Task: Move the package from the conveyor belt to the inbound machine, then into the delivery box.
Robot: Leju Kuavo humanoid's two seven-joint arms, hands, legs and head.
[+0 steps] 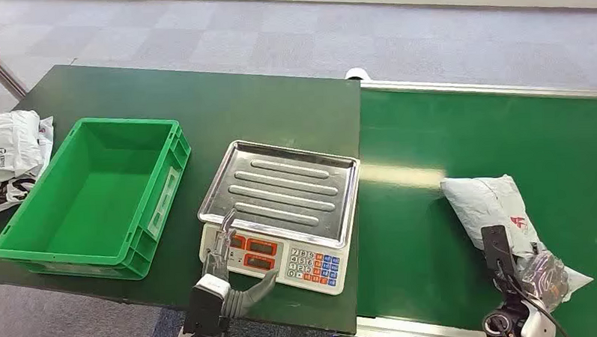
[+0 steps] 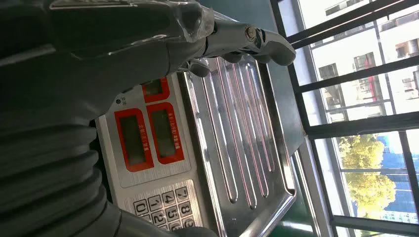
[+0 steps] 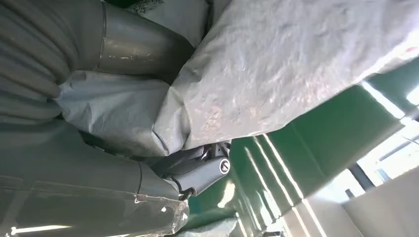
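Grey poly-mailer package (image 1: 485, 201) lay on the green conveyor belt (image 1: 418, 232), right of the weighing scale (image 1: 282, 214); right hand (image 1: 525, 274) was at its near end, thumb and fingers closed around a fold, likely for lifting; left hand (image 1: 225, 255) hovered open over the scale's display, holding nothing; green crate (image 1: 28, 249) waited on the counter (image 1: 203, 97), left of the scale.

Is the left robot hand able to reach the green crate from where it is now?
Probably yes. The left robot hand holds nothing and hovers over the scale's front edge; the crate stands just beside the scale, apart from it, with nothing between.
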